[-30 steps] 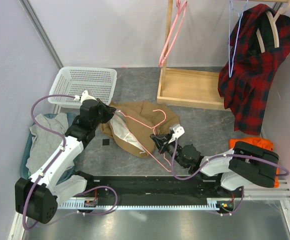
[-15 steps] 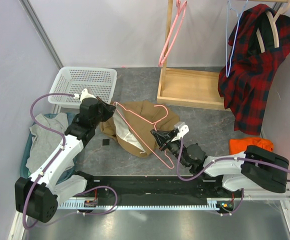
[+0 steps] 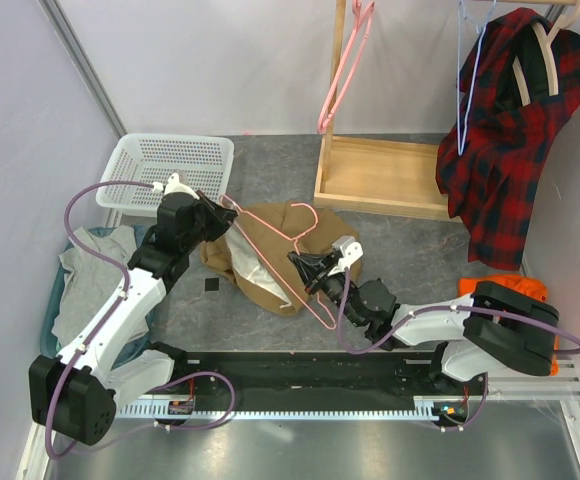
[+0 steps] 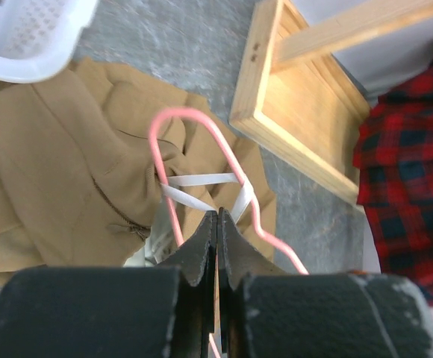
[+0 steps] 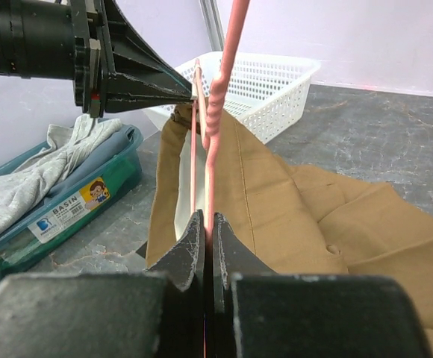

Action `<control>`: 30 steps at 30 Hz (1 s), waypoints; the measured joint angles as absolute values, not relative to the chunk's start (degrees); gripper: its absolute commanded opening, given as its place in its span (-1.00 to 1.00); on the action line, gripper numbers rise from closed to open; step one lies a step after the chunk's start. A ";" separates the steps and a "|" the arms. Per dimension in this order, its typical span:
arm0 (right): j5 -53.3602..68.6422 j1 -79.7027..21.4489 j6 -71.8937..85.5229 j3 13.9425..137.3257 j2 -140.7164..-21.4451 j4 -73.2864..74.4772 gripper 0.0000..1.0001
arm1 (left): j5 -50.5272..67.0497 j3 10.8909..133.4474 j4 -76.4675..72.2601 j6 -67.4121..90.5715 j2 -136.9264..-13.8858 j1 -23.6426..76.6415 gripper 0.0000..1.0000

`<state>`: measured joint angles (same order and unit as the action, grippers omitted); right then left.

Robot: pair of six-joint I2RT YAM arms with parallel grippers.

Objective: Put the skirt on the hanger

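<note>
Black and white, the right arm lies low along the near edge. It reaches left from its base, its fingers pointing far-left. The right gripper is clamped tight on the hanger, gripping one pink side bar that rises steeply beyond the fingers. The left arm climbs from the near-left base with its elbow bent and its forearm aimed right. The left gripper is likewise pinched closed on the hanger wire, close to one shoulder end. The hanger hangs lifted between the two grippers, above the skirt. The skirt lies crumpled on the table mid-scene, with its pale lining showing. Two white straps cross the wire just past the left fingers; whether they are looped over it I cannot tell. The stretch of wire inside each grip is hidden by the fingers. Farther left sits the basket, only a corner of it showing in the left wrist view. Far right, the wooden rack and the plaid shirt are cut off at the top.
</note>
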<state>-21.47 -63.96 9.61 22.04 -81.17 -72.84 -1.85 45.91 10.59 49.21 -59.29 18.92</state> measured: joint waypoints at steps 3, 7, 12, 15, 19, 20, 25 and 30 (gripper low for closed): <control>-21.50 -63.96 9.47 23.16 -82.30 -72.97 -1.00 | 1.23 46.33 10.46 47.86 -59.57 18.85 -0.97; -21.52 -63.96 9.19 24.71 -83.59 -73.32 -1.00 | 6.07 46.96 10.41 45.60 -60.53 18.76 -0.96; -21.82 -63.96 9.17 24.82 -83.70 -73.34 -1.00 | 7.92 47.35 10.50 43.44 -61.19 18.41 -0.94; -21.96 -63.96 9.17 24.82 -83.70 -73.32 -1.00 | 7.79 47.81 11.46 42.41 -61.17 18.41 -0.26; -22.31 -63.96 9.17 24.80 -83.33 -73.34 -1.00 | 6.55 50.35 15.35 40.64 -61.12 18.39 0.30; -22.37 -63.96 9.15 24.80 -83.09 -73.38 -1.00 | 6.61 51.05 16.21 40.42 -61.08 18.46 0.40; -22.79 -63.96 9.08 24.80 -82.81 -73.47 -1.00 | 7.94 51.88 17.98 39.31 -59.13 18.79 0.52; -23.03 -63.96 9.10 24.80 -82.65 -73.32 -1.00 | 8.10 51.90 19.42 37.04 -56.27 18.83 0.56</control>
<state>-23.03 -63.96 9.10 24.80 -82.65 -73.32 8.10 51.90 19.42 37.04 -56.27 18.83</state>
